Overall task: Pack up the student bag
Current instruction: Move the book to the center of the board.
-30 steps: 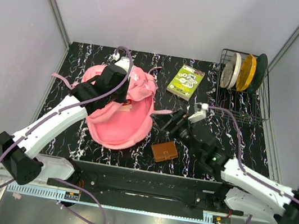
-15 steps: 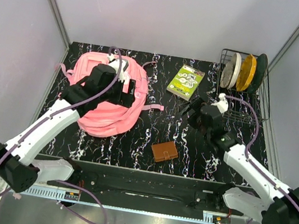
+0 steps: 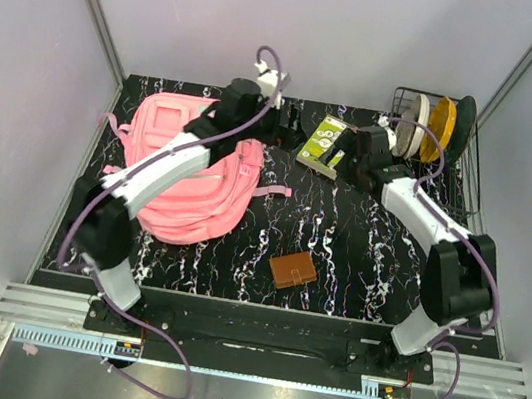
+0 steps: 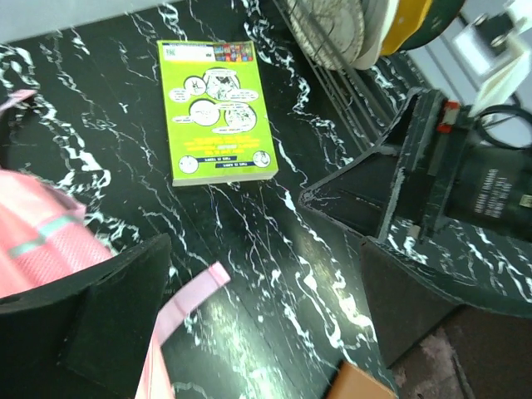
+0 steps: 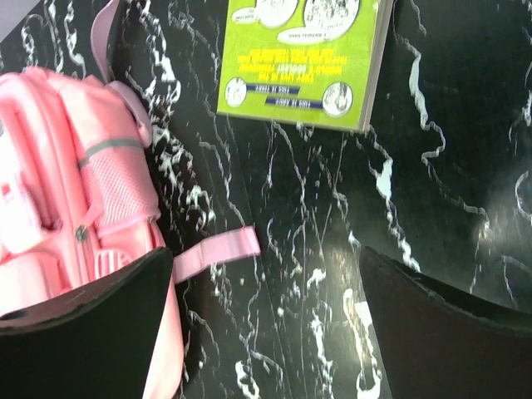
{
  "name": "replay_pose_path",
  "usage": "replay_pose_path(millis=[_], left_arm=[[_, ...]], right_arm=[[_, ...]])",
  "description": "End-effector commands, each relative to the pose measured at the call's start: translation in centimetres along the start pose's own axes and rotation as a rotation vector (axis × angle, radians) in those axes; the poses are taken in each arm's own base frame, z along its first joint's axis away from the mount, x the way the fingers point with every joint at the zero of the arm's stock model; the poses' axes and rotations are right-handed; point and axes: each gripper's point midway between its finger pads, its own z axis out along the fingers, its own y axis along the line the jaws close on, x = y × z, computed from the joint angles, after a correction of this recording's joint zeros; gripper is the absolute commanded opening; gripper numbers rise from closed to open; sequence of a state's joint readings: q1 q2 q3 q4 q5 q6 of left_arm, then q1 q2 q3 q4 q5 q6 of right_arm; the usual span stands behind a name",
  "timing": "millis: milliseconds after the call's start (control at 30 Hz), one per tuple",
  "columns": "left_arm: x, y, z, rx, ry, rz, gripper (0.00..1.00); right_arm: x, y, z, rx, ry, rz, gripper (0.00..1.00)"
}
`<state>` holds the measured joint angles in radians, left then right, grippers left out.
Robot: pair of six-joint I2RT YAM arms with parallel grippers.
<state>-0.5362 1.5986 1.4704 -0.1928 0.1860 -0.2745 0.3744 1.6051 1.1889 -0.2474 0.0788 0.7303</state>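
- The student bag [image 3: 184, 171] is seen lying on the left half of the bench [image 3: 357, 265], front pockets turned up, its top towards the front edge.
- A pink strap [image 3: 272, 192] is stretched from the bag's right side flat across the bench towards the middle.
- A green book [image 3: 327, 144] is laid flat near the back edge, right of the bag and apart from it.
- The left gripper [image 4: 264, 249] is held over the back edge between bag and book; its jaws are spread wide and nothing is gripped.
- The right gripper [image 5: 266, 249] is held just beside the book's near right corner, jaws likewise spread wide and nothing between them; bare bench and the strap end are seen below it.
- The two grippers are brought near each other, facing from either side of the book.
- A brown wallet [image 3: 292, 270] is placed near the front edge, about the middle, well apart from the bag.
- A wire rack [image 3: 449, 193] is set in the back right corner, with plates [image 3: 437, 130] stood on edge in it.
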Motion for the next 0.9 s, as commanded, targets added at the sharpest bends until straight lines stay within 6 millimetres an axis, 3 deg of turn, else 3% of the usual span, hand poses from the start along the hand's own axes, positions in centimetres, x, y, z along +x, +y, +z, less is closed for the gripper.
replay_pose_path(millis=[0, 67, 133, 167, 267, 433, 567, 667, 867], left_arm=[[-2.6, -0.7, 5.5, 0.093, -0.071, 0.026, 0.99], [-2.3, 0.2, 8.1, 0.098, -0.062, 0.021, 0.99], [-1.9, 1.0, 9.7, 0.106, -0.059, -0.023, 0.99], [-1.6, 1.9, 11.1, 0.106, -0.056, -0.042, 0.99], [-0.6, 3.3, 13.5, 0.123, -0.036, -0.095, 0.99], [1.8, 4.7, 16.3, 0.158, -0.009, -0.158, 0.99], [2.7, 6.5, 17.5, 0.141, -0.024, -0.207, 0.99], [3.6, 7.4, 18.6, 0.152, -0.017, -0.251, 0.99], [5.2, 7.4, 21.0, 0.226, 0.009, -0.334, 0.98]], right_arm=[[-2.3, 0.4, 2.5, 0.028, 0.01, -0.022, 1.0], [-3.4, 1.0, 3.4, 0.026, -0.002, -0.015, 1.0], [-2.8, -0.3, 5.3, 0.079, 0.034, -0.019, 1.0], [-3.7, 0.1, 5.8, 0.084, 0.022, -0.017, 1.0], [-2.9, -1.4, 8.7, 0.136, 0.063, -0.006, 0.94], [-3.4, -2.7, 10.5, 0.172, 0.057, 0.018, 0.88], [-4.0, -4.1, 11.0, 0.205, 0.036, 0.034, 0.88], [-4.0, -5.0, 12.1, 0.195, 0.064, 0.046, 0.82], [-4.1, -5.3, 14.3, 0.147, 0.095, 0.047, 0.78]])
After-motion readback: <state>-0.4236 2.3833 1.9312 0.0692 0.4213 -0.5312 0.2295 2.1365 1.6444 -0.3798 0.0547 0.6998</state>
